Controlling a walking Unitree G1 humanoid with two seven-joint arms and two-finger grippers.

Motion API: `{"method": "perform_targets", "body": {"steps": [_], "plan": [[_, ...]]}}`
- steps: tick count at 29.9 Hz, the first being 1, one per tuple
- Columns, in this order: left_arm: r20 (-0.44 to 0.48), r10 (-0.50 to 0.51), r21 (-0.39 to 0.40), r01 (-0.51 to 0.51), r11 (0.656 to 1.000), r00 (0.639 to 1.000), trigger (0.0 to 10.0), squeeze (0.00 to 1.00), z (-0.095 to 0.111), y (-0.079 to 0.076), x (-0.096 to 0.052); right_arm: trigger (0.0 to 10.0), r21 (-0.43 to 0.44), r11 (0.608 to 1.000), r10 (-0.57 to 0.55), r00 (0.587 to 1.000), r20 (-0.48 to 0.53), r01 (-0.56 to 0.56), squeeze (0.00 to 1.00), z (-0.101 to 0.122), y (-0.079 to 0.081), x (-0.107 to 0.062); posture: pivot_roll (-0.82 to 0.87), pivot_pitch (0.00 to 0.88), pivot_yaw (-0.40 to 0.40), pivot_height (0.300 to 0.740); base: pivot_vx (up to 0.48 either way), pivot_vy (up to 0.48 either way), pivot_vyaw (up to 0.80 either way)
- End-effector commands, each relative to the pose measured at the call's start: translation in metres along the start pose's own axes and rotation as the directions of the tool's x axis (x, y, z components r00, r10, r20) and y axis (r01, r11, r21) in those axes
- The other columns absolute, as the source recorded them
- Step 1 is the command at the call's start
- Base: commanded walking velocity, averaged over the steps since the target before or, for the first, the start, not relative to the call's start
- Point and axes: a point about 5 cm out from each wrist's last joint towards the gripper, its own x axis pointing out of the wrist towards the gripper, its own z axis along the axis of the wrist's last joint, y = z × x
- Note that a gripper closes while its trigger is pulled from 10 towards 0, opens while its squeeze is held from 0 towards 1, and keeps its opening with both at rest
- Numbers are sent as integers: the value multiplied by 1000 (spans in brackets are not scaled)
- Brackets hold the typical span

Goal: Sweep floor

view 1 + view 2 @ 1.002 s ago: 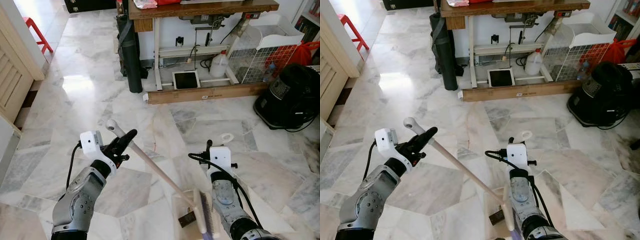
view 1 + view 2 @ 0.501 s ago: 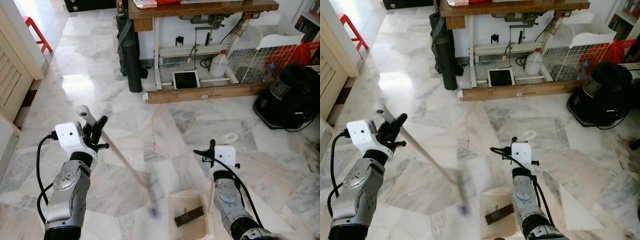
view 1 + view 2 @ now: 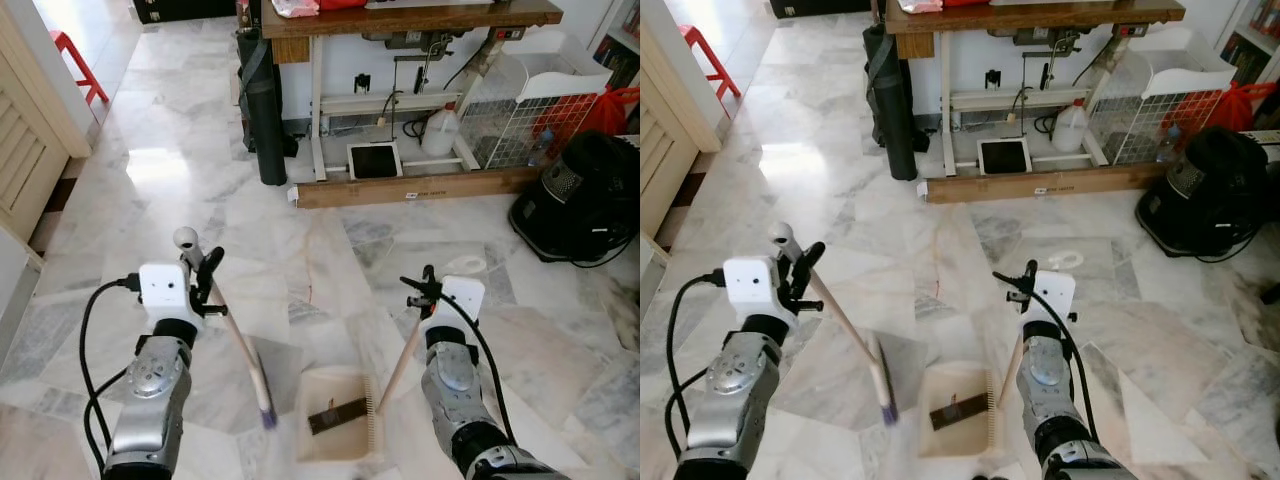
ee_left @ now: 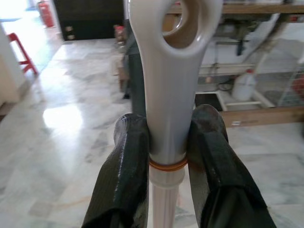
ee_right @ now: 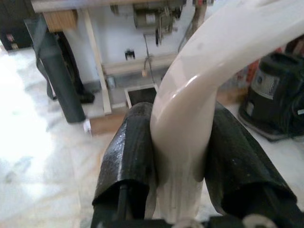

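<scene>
1. Where my left arm reaches forward over the marble floor [image 3: 120, 220], my left gripper [image 4: 167, 142] has both black fingers [image 4: 127, 156] pressed tight against the pale handle of the broom [image 3: 232, 335], just below its hanging loop. The handle slopes down and toward the middle; its purplish bristle end [image 3: 266, 412] sits low, just beside the dustpan and blurred.
2. My right gripper [image 5: 178, 147] is clamped on the cream handle of the dustpan [image 3: 335, 425]. The handle [image 3: 400, 355] runs from my fingers [image 5: 126, 156] down to the pan's toothed edge.
3. Dustpan: beige, lying on the floor between my two arms, close in front of me. One dark flat scrap [image 3: 335, 415] lies inside it.
4. Sewing table [image 3: 400, 18]: wooden top on a white frame, at the far side of the room, with cables hanging beneath.
5. Wooden plank [image 3: 420, 187]: on the floor along the table's foot. It bears a small white label [image 3: 408, 192], whose print is too small to read.
6. White plastic jug [image 3: 438, 132]: under the table, beside a flat dark panel in a white frame [image 3: 373, 160].
7. Rolled dark bag or mat [image 3: 262, 110]: upright against the table's left leg.
8. Wire cage with a white top [image 3: 520, 120]: right of the table.
9. Black vacuum cleaner [image 3: 585, 200]: near the cage, at the right edge.
10. Red stool [image 3: 75, 65]: far left. No legible brand appears on any item.
</scene>
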Motion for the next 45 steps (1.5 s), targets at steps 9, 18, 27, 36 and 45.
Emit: {"method": "perform_targets", "body": {"steps": [9,18,27,36,45], "plan": [[71,-86,95,80,992,994,10000,0,6,-17,1,10000,62,998,-20,989,147,11,0,28,-4,8,135,37,-16,740,0,0,0],[79,-53,98,45,994,995,10000,0,5,-13,2,10000,64,998,-16,984,176,5,0,36,-6,7,132,26,-17,740,0,0,430],[79,-53,110,44,993,995,10000,0,4,-12,3,10000,72,997,-10,984,177,-3,0,37,-5,5,134,10,-14,740,0,0,790],[72,-55,114,46,992,996,10000,0,2,-11,3,10000,83,997,-11,986,168,-3,0,36,-2,2,134,0,4,740,0,0,792],[65,-45,124,36,992,997,10000,0,1,-9,3,10000,85,996,-20,986,163,6,0,37,-4,2,131,2,12,740,0,0,790]]}}
